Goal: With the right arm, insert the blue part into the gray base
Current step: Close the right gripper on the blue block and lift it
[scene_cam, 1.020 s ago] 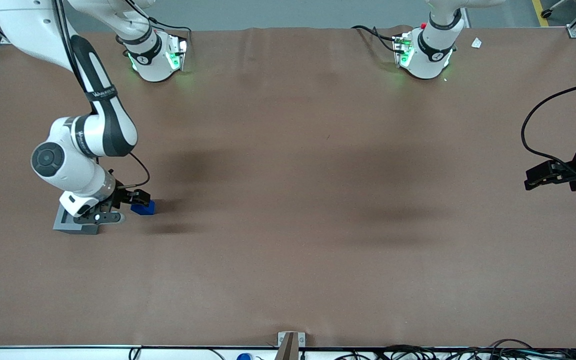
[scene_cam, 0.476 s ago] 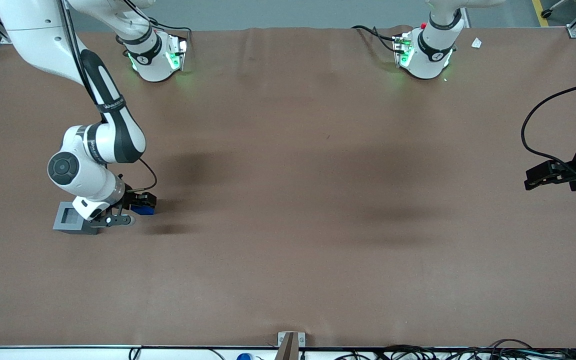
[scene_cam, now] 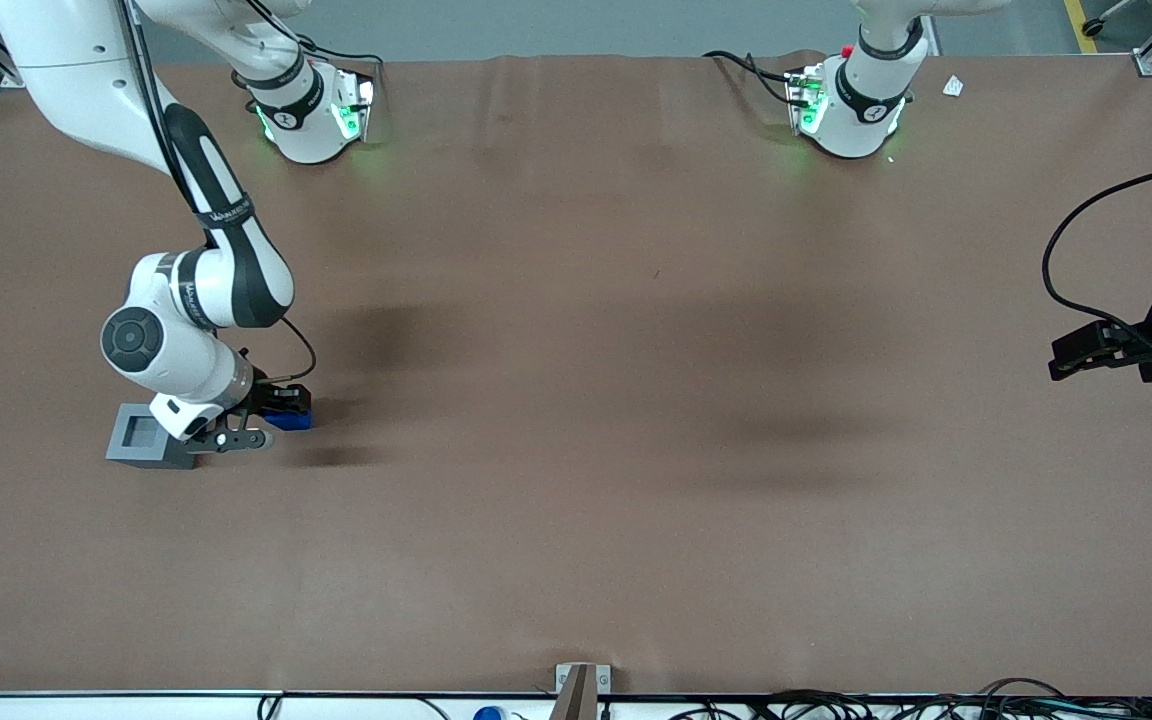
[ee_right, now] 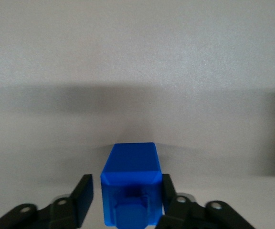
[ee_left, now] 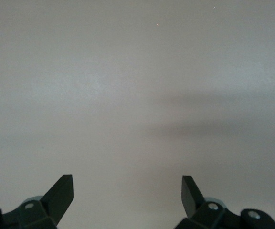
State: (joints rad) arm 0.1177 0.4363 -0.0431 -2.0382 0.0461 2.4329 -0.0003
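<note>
Between my two fingers sits the blue part [ee_right: 130,188], and that is the relation my next move hangs on: it lies straight ahead in the gap, not off to either side, with its long axis running away from my palm along the line of my reach. My gripper [ee_right: 128,198] is low over the brown table [scene_cam: 576,400] at the working arm's end, jaws spread just wider than the block, one finger close on each flank; on one side I see a sliver of daylight, on the other I cannot say whether the pad touches. I judge I have not yet clamped it. The part's smaller square stub faces upward, toward my wrist, so the block seems to stand upright on the table. In the front view the gray base [scene_cam: 144,437] stands just beside me, its square recess open to the ceiling, close to the blue part but not touching it. Closing squarely across the short width looks right.
</note>
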